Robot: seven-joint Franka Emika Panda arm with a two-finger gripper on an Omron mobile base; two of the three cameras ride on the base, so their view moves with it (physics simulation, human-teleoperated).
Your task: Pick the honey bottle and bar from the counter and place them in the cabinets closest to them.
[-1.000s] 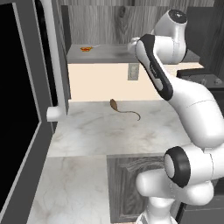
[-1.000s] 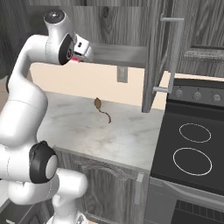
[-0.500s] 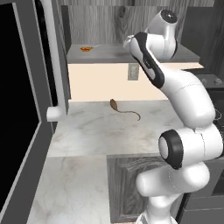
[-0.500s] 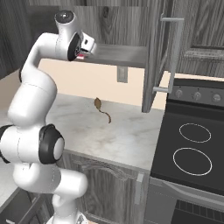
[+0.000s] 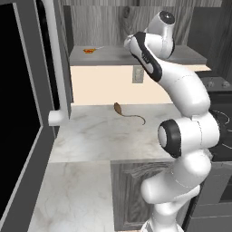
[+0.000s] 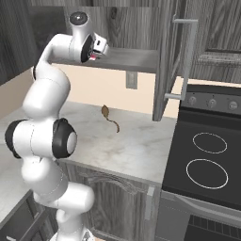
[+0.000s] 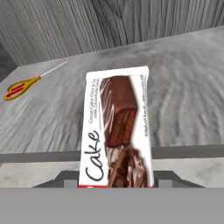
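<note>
- Close up in the hand view, the small flat bar (image 7: 117,135) in its white wrapper, with a brown cake picture and the word "Cake" on it, stands up between the fingers, which are shut tight on its bottom end.
- The bar hangs just at the front edge of the smooth grey shelf floor of the dark grey wood-grain upper cabinet (image 7: 183,92). It does not look set down yet.
- So the step in hand, I think, is putting the bar into the cabinet.
- Next, the white robot arm should push the bar a bit further in over the shelf, bring it low, and then open the fingers to let go.
- It should keep away from the yellow and red scissors (image 7: 22,86) lying on the shelf, well apart to one side.
- Down below in the base views, the pale marbled stone tabletop (image 5: 104,136) holds a little brown teardrop thing with a long thin tail (image 5: 121,110). That is not a task thing.
- I cannot spot the honey bottle, so it may be somewhere else.
- Far up in the right base view, the fingers (image 6: 97,52) sit at the shelf edge, with a bit of red peeking out between them, and the open cabinet door (image 6: 173,56) hangs to the side.
</note>
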